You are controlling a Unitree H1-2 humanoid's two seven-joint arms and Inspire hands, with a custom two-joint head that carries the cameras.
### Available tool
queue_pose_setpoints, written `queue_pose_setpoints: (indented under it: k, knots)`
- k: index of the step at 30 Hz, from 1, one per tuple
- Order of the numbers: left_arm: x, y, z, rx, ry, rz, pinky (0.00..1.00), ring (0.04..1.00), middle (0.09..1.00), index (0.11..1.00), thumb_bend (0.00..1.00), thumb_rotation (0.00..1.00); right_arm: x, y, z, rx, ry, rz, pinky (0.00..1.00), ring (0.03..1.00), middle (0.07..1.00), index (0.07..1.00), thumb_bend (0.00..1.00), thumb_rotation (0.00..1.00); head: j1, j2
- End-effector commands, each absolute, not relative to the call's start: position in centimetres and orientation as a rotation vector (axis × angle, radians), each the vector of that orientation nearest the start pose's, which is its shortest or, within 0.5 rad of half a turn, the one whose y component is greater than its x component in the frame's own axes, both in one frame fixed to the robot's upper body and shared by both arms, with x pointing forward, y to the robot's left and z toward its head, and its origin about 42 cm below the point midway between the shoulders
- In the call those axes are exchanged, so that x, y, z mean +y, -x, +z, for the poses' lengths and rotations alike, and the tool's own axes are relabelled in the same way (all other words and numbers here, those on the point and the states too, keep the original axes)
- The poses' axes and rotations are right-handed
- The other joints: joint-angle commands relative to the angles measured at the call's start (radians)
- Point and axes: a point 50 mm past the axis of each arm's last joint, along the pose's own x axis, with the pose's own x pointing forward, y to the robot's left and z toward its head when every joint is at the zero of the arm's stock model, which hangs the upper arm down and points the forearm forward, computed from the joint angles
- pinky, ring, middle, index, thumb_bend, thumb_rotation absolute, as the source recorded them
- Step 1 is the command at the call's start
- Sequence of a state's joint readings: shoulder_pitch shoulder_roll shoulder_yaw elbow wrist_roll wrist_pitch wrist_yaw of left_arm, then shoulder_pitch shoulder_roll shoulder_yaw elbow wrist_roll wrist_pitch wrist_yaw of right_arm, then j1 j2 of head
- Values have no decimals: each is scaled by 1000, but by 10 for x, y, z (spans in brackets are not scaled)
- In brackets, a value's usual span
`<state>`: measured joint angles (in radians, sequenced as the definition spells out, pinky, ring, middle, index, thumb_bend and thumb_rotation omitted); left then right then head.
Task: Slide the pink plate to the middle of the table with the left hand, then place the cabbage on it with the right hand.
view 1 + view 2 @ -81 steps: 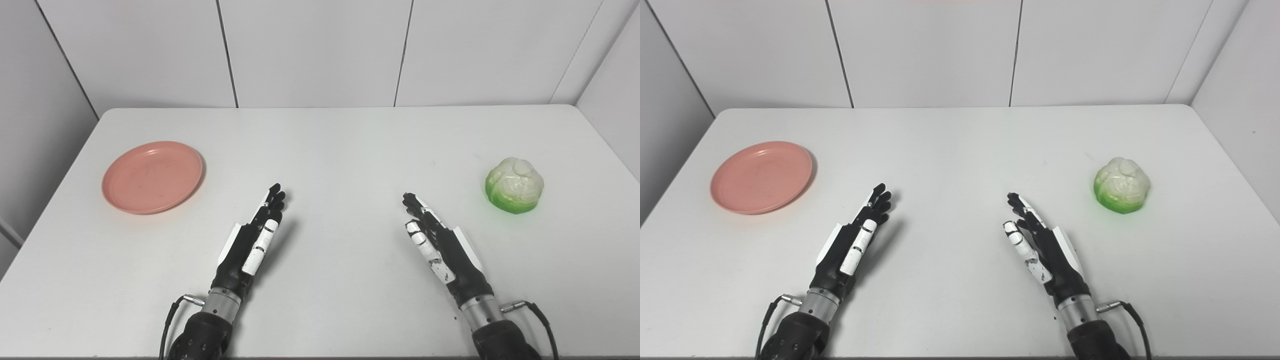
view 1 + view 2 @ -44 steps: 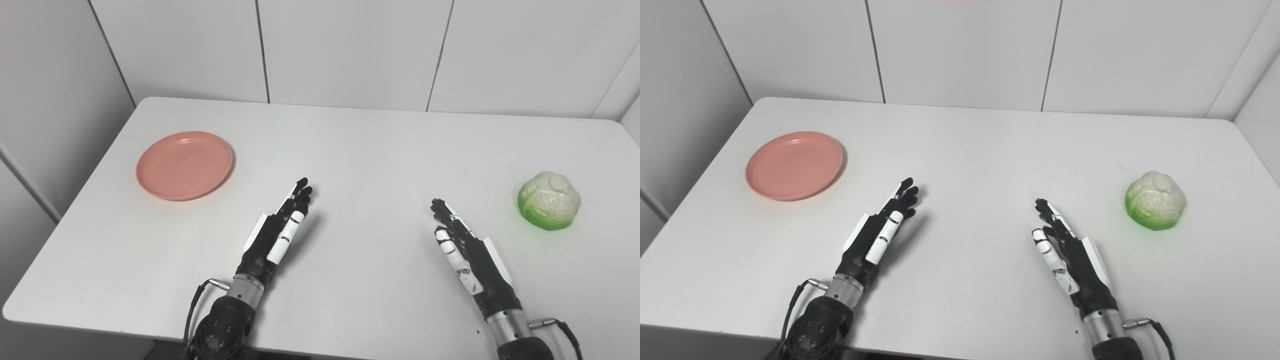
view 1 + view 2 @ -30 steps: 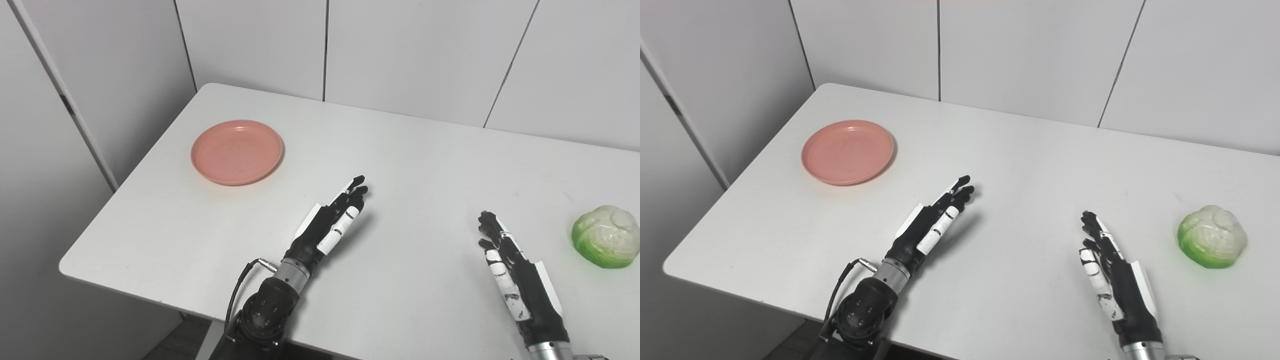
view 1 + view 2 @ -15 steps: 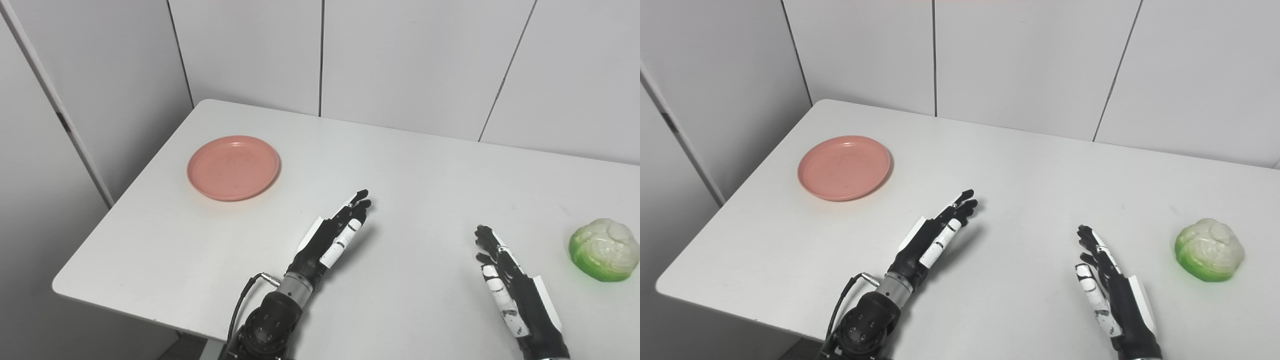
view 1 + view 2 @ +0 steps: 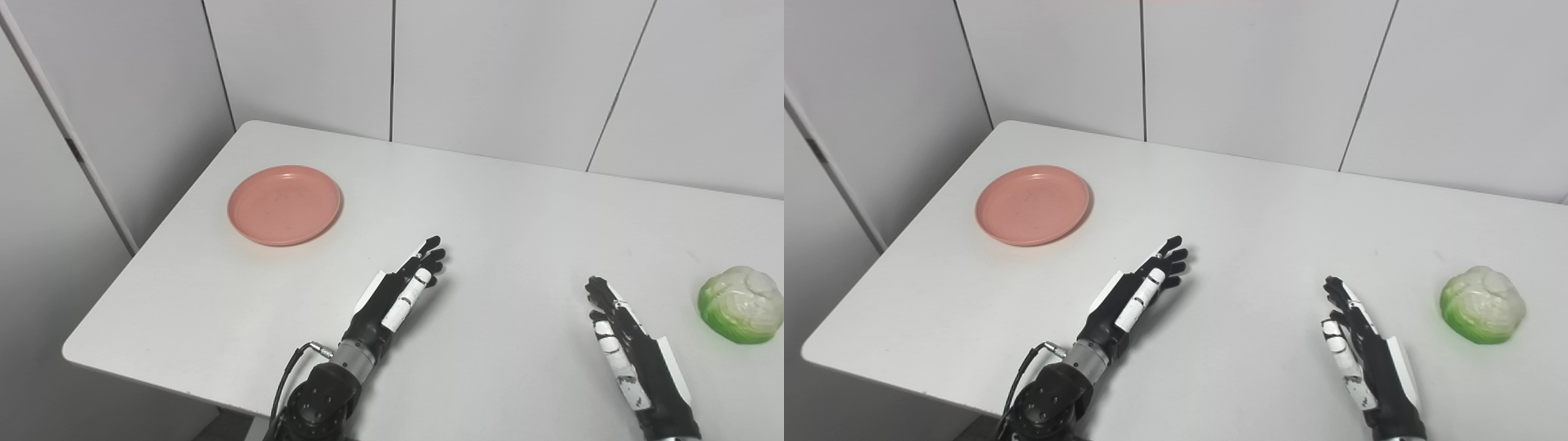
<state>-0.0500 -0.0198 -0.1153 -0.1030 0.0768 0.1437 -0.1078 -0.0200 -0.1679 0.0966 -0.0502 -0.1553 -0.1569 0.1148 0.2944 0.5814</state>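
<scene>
A white tabletop [image 5: 502, 202] fills most of both views, with pale wall panels [image 5: 490, 73] behind it and along its left side. On its left part, toward the far corner, lies the pink plate [image 5: 284, 204], flat and with nothing on it. Well apart from the plate, near the front edge, the left hand [image 5: 398, 294] stretches low over the tabletop, its fingers [image 5: 429, 254] straight, fanned apart and pointing diagonally toward the far right; it holds nothing and touches neither plate nor cabbage. A dark cable [image 5: 288, 373] loops out at its wrist. The right hand [image 5: 1366, 355] comes in at the lower right, edge-on with its thumb side up, fingers extended and slightly spread, grasping nothing. Whether either hand rests on the surface or hovers just above it cannot be told. The cabbage [image 5: 1482, 304], pale on top and green at its base, sits on the right part of the tabletop, beyond and to the right of the right hand and clear of it.
</scene>
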Motion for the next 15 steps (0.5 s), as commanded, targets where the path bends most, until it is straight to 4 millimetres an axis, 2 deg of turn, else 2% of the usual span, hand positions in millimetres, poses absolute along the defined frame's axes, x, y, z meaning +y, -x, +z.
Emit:
queue_pose_setpoints:
  k: [1,6,9,15]
  knots:
    - [167,-314,162,-126,-59,-215,915,922,936,927,467,1000,-227,-283,112,-170,319,232,870,905,903,899,318,1000,6,0]
    - [178,-330,189,-196,-77,-190,896,912,936,927,493,1000,-228,-286,110,-174,317,236,870,903,901,899,301,1000,8,-2]
    - [186,-335,205,-220,-78,-181,881,899,926,919,492,1000,-228,-286,111,-166,317,235,873,905,899,895,329,1000,10,-1]
    - [205,-349,232,-303,-52,-165,859,873,903,890,492,1000,-229,-287,110,-177,318,239,864,901,899,895,301,1000,13,3]
